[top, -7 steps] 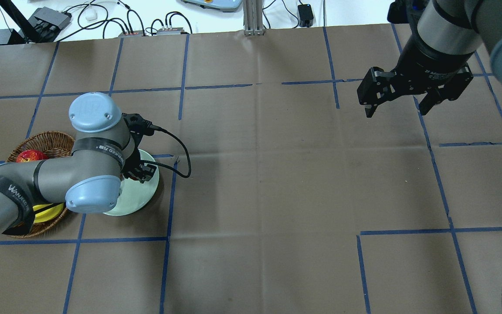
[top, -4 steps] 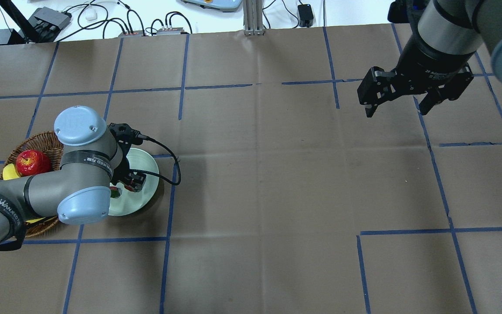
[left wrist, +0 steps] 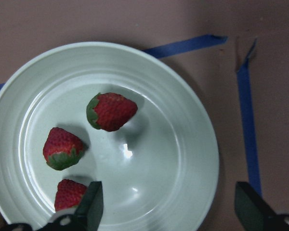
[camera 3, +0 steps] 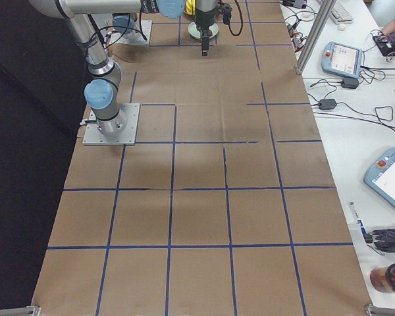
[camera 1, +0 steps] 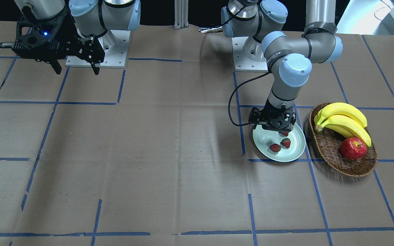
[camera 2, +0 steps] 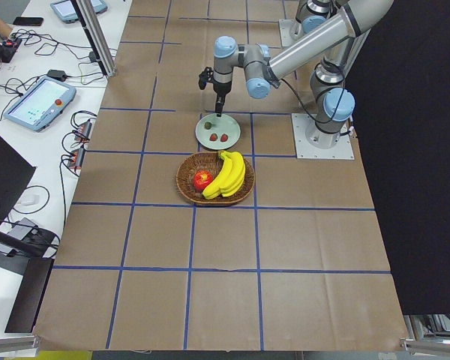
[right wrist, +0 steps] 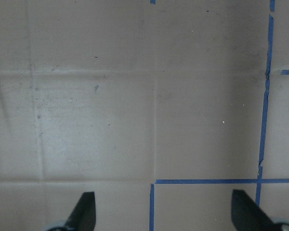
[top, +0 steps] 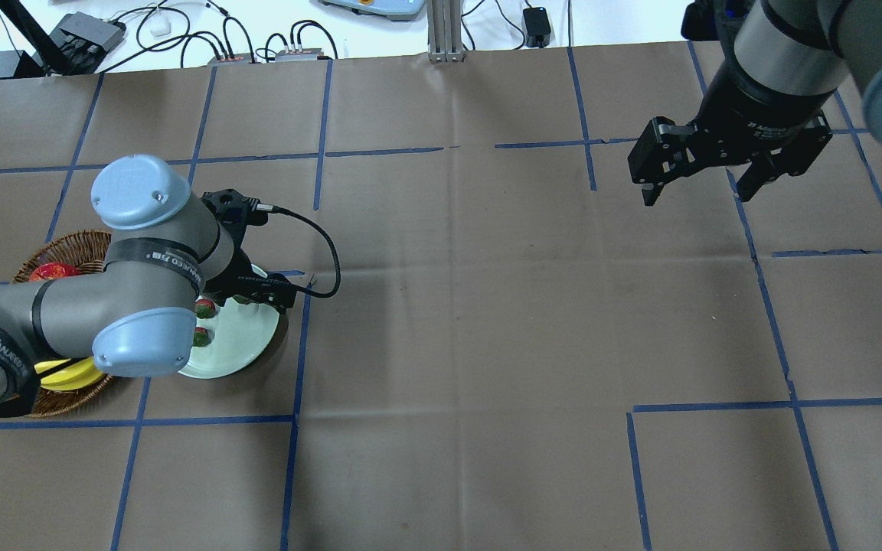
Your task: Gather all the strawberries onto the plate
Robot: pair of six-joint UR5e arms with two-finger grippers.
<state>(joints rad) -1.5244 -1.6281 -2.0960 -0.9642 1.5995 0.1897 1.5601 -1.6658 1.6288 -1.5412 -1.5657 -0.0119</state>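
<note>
Strawberries (camera 1: pixel 275 147) sit on the plate (camera 1: pixel 294 153) in the front view, beside the basket (camera 1: pixel 333 160) on the tabletop (camera 1: pixel 183 136); the left pincer (camera 1: pixel 276 130) hangs just above them. Left wrist view: all three strawberries lie on the plate, the pincer's fingers spread apart. Overhead and right wrist views: the right pincer (top: pixel 695 197), also apart, hangs well away over the tabletop.

Light: bright, even, from overhead.
Glare: one small white glint on the plate (left wrist: pixel 192 139), ahead between my left fingers (left wrist: pixel 91 207).
Shadows: soft, close beside the strawberries (left wrist: pixel 111 111).
Focus: my right fingers (right wrist: pixel 84 211) blur; the paper (right wrist: pixel 135 120) ahead is sharp.
</note>
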